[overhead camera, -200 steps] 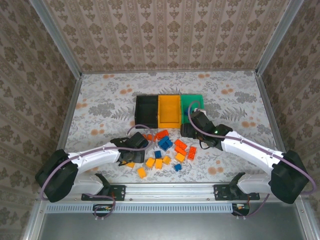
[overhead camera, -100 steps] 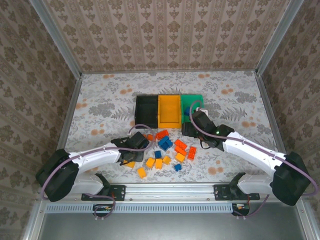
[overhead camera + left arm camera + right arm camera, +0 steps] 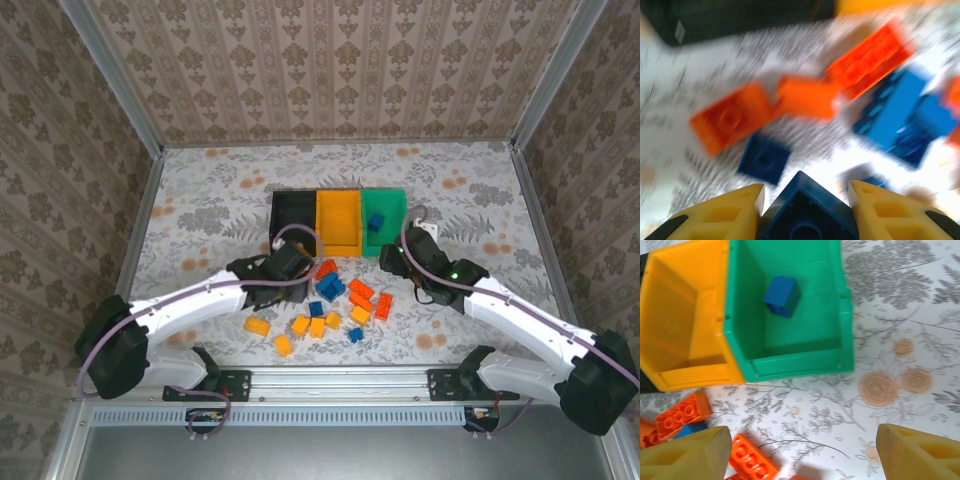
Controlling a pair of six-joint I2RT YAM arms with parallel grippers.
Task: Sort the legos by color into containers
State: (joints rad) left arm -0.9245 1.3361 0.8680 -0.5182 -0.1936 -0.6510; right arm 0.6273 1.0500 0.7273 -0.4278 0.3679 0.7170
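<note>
The left gripper's (image 3: 805, 187) yellow fingers (image 3: 735, 206) are clamped on a small dark blue studded plastic brick (image 3: 807, 216). Beneath it, blurred, lie the loose red-orange, yellow-orange and blue legos (image 3: 361, 290) on the flowered table (image 3: 200, 200). From above, this gripper sits just near of the black plastic bin (image 3: 293, 222), at the left end of the row.

The right gripper (image 3: 804, 432) has its fingers (image 3: 695, 450) spread wide with nothing between them. It sits just near of the green plastic bin (image 3: 790, 365) at the right end, where one blue brick (image 3: 782, 296) lies on the floor. The orange-yellow plastic bin (image 3: 685, 325) in the middle looks empty.

The step in hand seems to be the carry of a picked blue brick. Next it should travel right and far to drop over the green bin, which probably calls for the right arm to give way first.
</note>
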